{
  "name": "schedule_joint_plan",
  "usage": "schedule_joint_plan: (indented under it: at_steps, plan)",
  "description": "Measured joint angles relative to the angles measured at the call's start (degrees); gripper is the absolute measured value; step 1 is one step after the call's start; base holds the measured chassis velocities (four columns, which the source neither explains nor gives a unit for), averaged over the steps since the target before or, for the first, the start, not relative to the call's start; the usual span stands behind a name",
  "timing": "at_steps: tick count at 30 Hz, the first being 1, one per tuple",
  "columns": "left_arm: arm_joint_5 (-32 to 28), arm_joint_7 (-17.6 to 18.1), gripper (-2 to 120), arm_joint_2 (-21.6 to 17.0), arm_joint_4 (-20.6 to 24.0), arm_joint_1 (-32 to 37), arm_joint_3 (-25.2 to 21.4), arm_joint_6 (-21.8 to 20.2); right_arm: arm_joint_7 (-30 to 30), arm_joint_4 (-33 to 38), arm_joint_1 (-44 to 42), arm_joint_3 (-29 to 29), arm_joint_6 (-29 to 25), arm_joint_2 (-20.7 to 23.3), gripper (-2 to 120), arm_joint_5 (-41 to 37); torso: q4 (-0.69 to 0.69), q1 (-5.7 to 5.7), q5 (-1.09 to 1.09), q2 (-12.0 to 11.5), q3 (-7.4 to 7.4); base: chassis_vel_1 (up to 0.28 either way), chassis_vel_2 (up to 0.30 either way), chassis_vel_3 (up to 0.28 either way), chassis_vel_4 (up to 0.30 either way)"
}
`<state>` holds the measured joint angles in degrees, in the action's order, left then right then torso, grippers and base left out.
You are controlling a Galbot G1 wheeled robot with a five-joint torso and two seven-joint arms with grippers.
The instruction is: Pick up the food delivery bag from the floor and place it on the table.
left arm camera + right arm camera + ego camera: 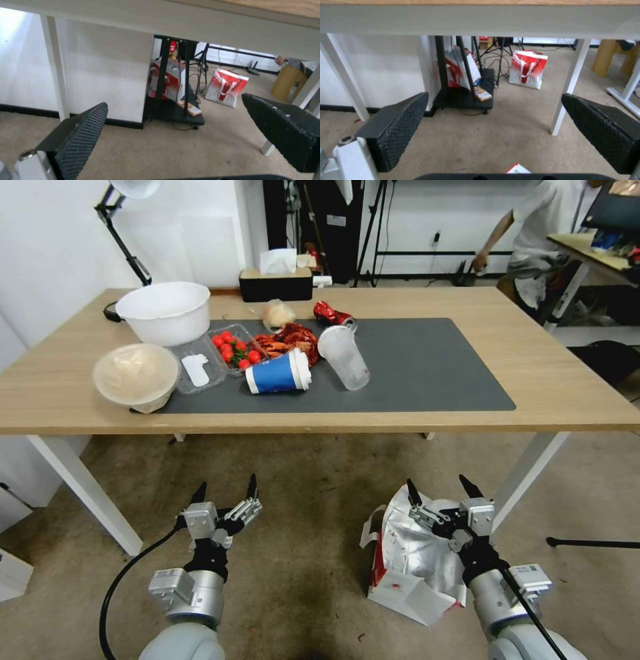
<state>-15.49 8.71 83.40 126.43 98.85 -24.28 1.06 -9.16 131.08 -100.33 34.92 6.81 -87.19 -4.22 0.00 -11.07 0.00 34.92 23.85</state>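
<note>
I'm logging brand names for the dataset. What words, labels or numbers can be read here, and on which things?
None can be read.
White paper food delivery bag with foil lining: small round red logo, too small to read.
Red and white lobster-print bag: picture, no legible words.
Blue paper cup: no text shows.
Crushed red can: print blurred.

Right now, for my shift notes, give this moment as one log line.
bag: on floor, lying open | right end effector: open, above bag | left end effector: open, empty | table: bag absent
</note>
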Motion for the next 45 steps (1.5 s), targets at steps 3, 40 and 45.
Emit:
schedule_joint_plan:
  at_steps: [3, 40, 45]
  plan:
    - [0.0, 0.0, 100, 0.0, 0.0, 0.0, 0.0, 0.0, 0.0, 0.1, 0.0, 0.1, 0.0, 0.0, 100, 0.0, 0.00, 0.31, 0.00, -0.8, -0.47, 0.000, 0.000, 0.000, 0.000]
    - [-0.4, 0.5, 100, -0.3, 0.2, -0.2, 0.1, 0.0, -0.2, 0.9, -1.0, 0.3, -1.0, 0.3, 100, -0.2, 0.00, 3.53, -0.01, -9.4, -5.86, 0.000, 0.000, 0.000, 0.000]
    - [-0.4, 0.7, 100, -0.3, 0.3, -0.2, 0.2, -0.1, -0.2, 0.9, -0.9, 0.3, -0.9, 0.2, 100, -0.2, 0.00, 3.96, 0.00, -10.6, -6.64, 0.000, 0.000, 0.000, 0.000]
